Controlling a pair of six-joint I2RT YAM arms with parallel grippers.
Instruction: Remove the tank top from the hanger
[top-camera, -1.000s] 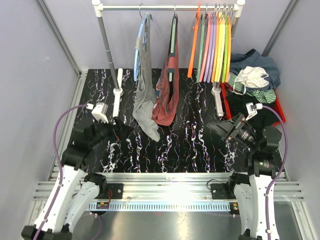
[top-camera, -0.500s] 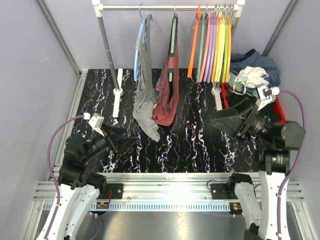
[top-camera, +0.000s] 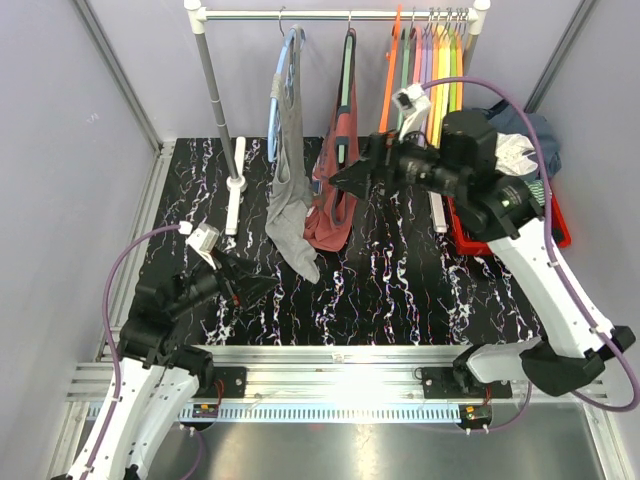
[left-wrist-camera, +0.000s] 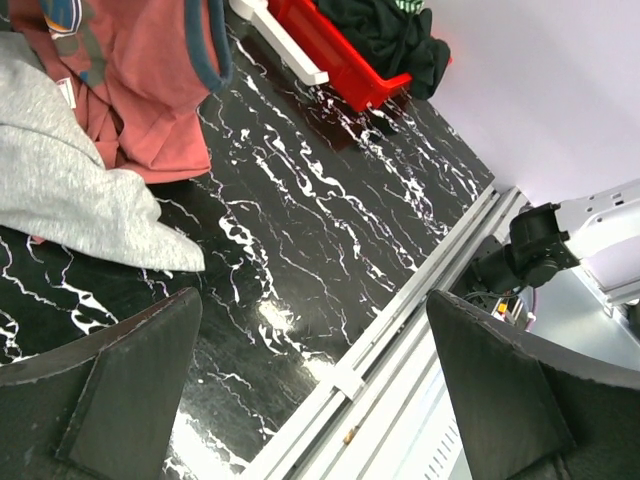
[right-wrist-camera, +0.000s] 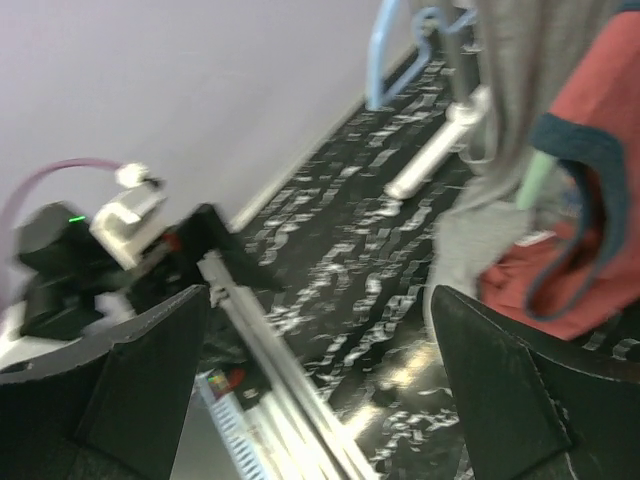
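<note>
Evidently the job is only beginning: the red tank top (top-camera: 335, 205) is hanging on its green hanger (top-camera: 347, 70) from the rail (top-camera: 330, 15), next to a grey garment (top-camera: 288, 200). The right gripper (top-camera: 346, 182), jaws spread wide and holding nothing, is hovering just beside the red fabric. The left gripper (top-camera: 258, 285), equally wide and empty, is sitting low over the marbled table (top-camera: 400, 290). Grasping the top and slipping its straps free are both remaining.

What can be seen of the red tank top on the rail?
The red tank top is soft fabric with dark teal trim at the armholes. It hangs from a green hanger on the rail, its hem bunched on the black marbled table. The grey garment beside it lies against it.
</note>
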